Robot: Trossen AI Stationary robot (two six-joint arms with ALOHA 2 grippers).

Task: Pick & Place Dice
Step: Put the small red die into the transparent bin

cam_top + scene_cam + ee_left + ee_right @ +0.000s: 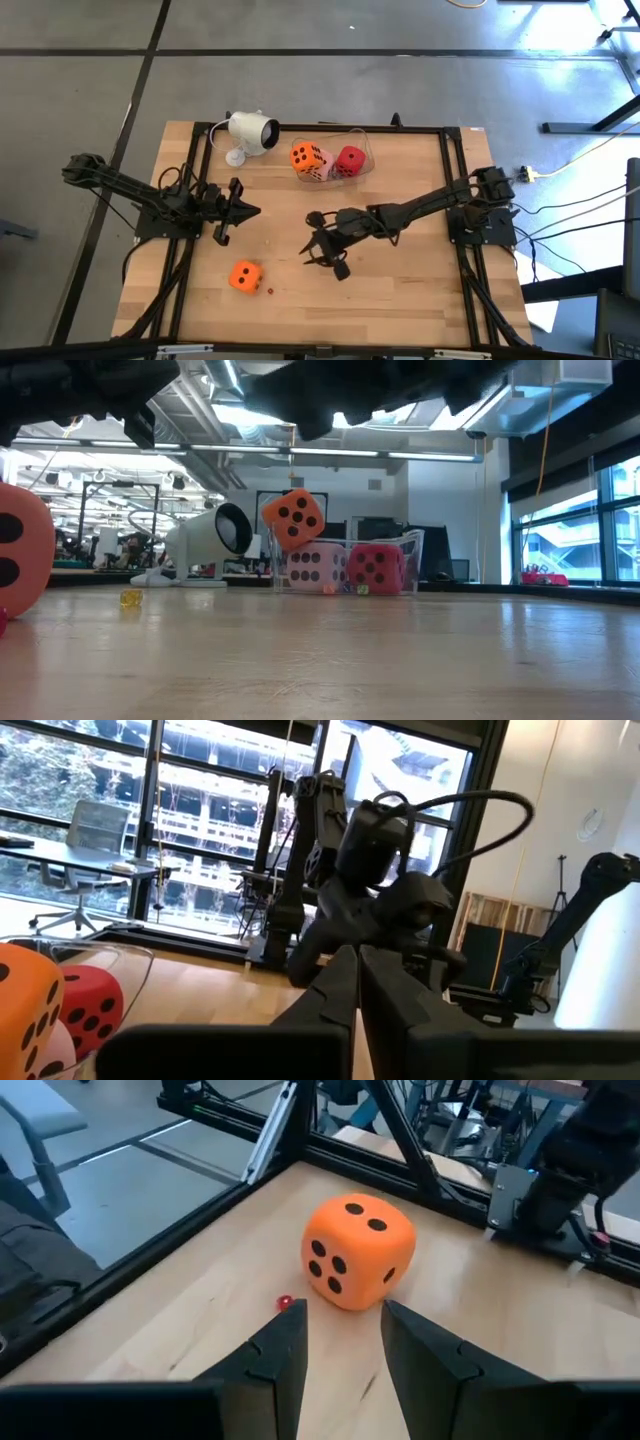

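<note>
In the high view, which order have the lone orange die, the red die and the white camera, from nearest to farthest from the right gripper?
From the right gripper:
1. Lone orange die, on the table's front left.
2. Red die, in the clear container at the back.
3. White camera, back left.

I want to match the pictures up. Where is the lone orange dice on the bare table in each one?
High view: the soft orange cube dice lies near the front left, alone.
Low view: at the far left edge, cut off.
Left wrist view: not in it.
Right wrist view: centre, just beyond the right tool.
Shared landmark: the wooden table.
</note>
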